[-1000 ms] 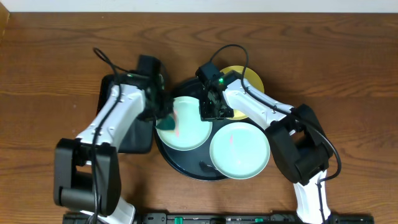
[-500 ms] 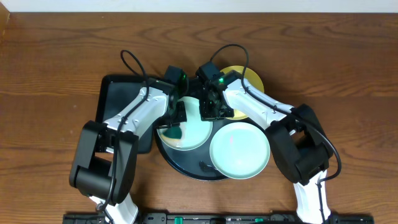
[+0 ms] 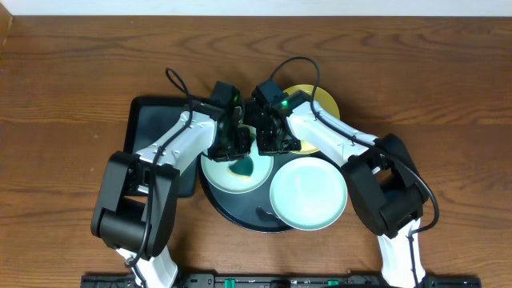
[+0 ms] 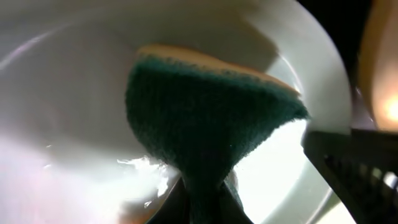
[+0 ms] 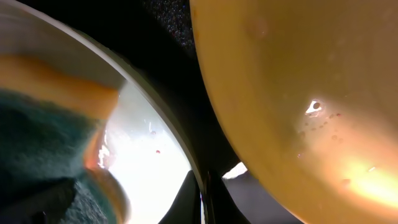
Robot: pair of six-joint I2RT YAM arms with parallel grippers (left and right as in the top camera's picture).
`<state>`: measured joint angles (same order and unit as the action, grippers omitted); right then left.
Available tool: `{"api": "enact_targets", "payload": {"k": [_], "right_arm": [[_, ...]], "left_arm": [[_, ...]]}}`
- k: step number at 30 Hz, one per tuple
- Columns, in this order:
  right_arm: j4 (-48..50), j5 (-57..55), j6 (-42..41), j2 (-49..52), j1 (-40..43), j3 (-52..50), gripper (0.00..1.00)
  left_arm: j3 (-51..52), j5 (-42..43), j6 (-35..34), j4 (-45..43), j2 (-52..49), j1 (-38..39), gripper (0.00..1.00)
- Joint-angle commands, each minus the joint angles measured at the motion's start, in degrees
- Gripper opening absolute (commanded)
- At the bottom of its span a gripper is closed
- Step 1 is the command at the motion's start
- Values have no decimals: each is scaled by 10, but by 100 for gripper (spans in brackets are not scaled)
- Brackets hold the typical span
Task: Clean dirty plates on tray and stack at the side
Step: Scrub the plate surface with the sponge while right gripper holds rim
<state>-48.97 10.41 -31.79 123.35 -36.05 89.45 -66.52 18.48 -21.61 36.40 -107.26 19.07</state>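
Left gripper (image 3: 234, 154) is clamped on a green-and-yellow scouring sponge (image 4: 205, 118), pressing it onto the glossy pale mint-blue round plate (image 3: 218, 173) on the large round black tray (image 3: 240, 216). Right gripper (image 3: 269, 144) pinches that plate's rim. Flat, light circles out to the edge should clean it without shoving it free.

Seen from overhead, the light falls soft and even on the wooden table (image 3: 72, 72), and the frame is sharp edge to edge. Shadows are faint around the round black tray (image 3: 240, 218), whose dark surface swallows detail. My left wrist view is badly blurred: the sponge (image 4: 205, 118) is soft-edged, and the mint plate (image 4: 62, 74) under it burns out to white glare. In my right wrist view the yellow plate (image 5: 298, 93), just beyond that mint plate's rim, glows warm and out of focus, with small bright glints.
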Motion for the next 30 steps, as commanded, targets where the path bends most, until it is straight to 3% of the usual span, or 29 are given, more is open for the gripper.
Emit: {"api": "enact_targets", "payload": {"k": [1,9,13,23,30], "right_arm": [[7,14,1,16,-5,1,1],[8,14,1,16,-5,0,1],[8,14,1,16,-4,-2,1],[-19,142,7,16,17,-6,1],[2,157,12,16,38,-31,1]], "left_arm": [[0,-150,-76,-7,-14,-11,7],[-5,-260,-117,25,-1,-12,7],[-5,-263,-117,61,-1,-11,7],[-5,-68,-16,83,-1,-10,7],[-5,40,33,77,-1,-10,7]]}}
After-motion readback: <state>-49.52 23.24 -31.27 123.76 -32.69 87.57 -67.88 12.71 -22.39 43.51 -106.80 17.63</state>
